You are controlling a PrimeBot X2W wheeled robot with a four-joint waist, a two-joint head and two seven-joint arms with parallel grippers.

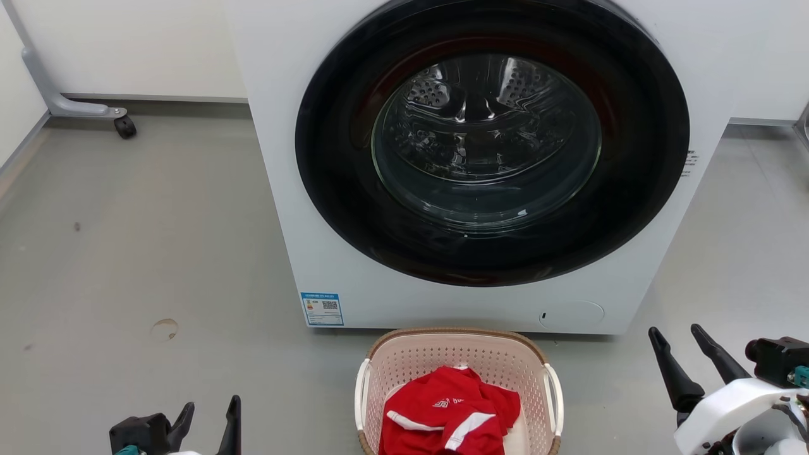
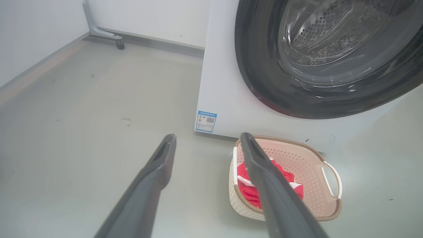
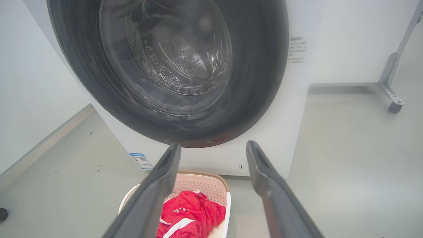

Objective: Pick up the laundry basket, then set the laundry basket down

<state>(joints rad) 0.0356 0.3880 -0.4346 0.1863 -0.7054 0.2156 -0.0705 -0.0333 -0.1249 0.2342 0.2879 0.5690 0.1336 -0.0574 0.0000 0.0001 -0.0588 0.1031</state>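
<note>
Over the floor [image 1: 158,253] at near left, left gripper [image 1: 212,406] hangs, fingers spread, empty. Centre: laundry basket [image 1: 455,351] stands on the floor just before the washer [image 1: 284,189], red garment [image 1: 449,411] inside. Near right: right gripper [image 1: 674,330], fingers likewise spread, empty, clear of the basket.

1. Indoor laundry corner: white front-loading washer [image 1: 278,189] with a round dark door [image 1: 328,189]; steel drum [image 1: 480,126] shows through the glass.
2. Pale pink laundry basket [image 1: 455,354] stands on the floor [image 1: 158,240] just in front of the washer, with a red garment [image 1: 449,411] inside.
3. Bare grey floor, plain white walls [image 1: 139,44] and a grey frame leg [image 1: 76,106] on a castor: reads as a test room, not a lived-in home.
</note>
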